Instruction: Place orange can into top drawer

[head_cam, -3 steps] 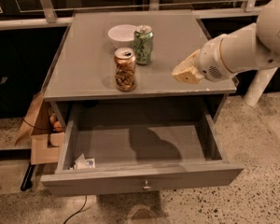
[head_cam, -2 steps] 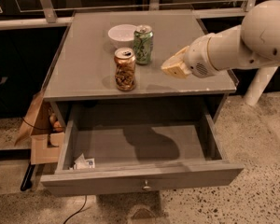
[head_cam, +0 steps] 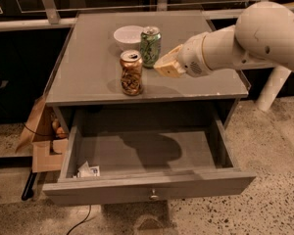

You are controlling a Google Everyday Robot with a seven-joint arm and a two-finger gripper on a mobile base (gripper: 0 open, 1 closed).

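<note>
The orange can [head_cam: 131, 73] stands upright on the grey counter [head_cam: 88, 58], left of centre and near the front edge, with nothing gripping it. Just behind it and to its right stands a green-and-white can [head_cam: 150, 47], and a small white bowl [head_cam: 127, 35] sits beside that, toward the top of the frame. Compared with a second ago, the end effector [head_cam: 166, 66] is clearly farther left. It comes in from the right side of the frame on the white arm [head_cam: 264, 33]. Its tan tip now hangs over the counter just right of the two cans, close to the green-and-white one and a short way from the orange can, touching neither. Whether the end effector is open or closed cannot be told from this angle. The cans, the bowl and the drawer are where they were, so only the arm has moved. This looks like the reach toward the orange can, with the grasp not yet made. The top drawer [head_cam: 147, 189] is already pulled fully out below the counter, its round knob [head_cam: 153, 195] at the lower middle of the frame. Inside it, only a small crumpled packet [head_cam: 88, 170] lies in the front left corner. The green-and-white can sits so close to the approach line that the tip risks nudging it.
</note>
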